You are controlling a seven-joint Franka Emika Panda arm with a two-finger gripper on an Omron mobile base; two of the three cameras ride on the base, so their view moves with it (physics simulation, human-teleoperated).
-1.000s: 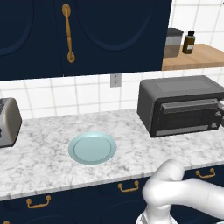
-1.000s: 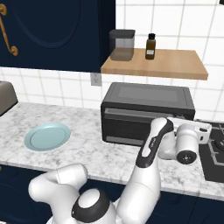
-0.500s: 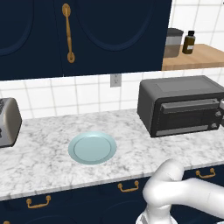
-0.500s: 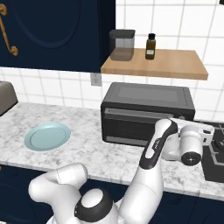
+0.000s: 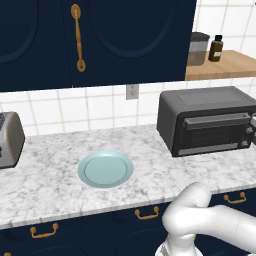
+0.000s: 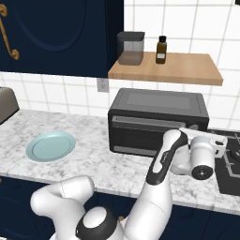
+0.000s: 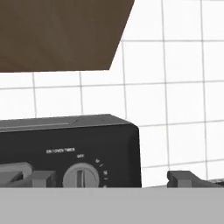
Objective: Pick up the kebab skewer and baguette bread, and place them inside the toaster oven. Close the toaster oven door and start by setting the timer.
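Note:
The dark grey toaster oven (image 5: 207, 120) (image 6: 157, 119) stands at the right of the marble counter. Its glass door (image 5: 212, 134) is shut under the bar handle. My gripper (image 6: 202, 137) hovers in front of the oven's right end and points at the wall. In the hand view the gripper (image 7: 111, 178) is open wide, with its fingertips (image 7: 41, 177) spread to either side of the oven's timer knob (image 7: 81, 177) and touching nothing. The kebab skewer and baguette bread are hidden from view.
An empty pale blue plate (image 5: 105, 169) (image 6: 50, 146) lies mid-counter. A silver toaster (image 5: 7, 140) sits at the far left. A wooden shelf (image 6: 164, 68) with a jar and a brown bottle hangs above the oven. A stove top (image 6: 232, 164) adjoins on the right.
The hand has shifted slightly to the right and a little lower in front of the oven's knob side. Its jaws stayed open.

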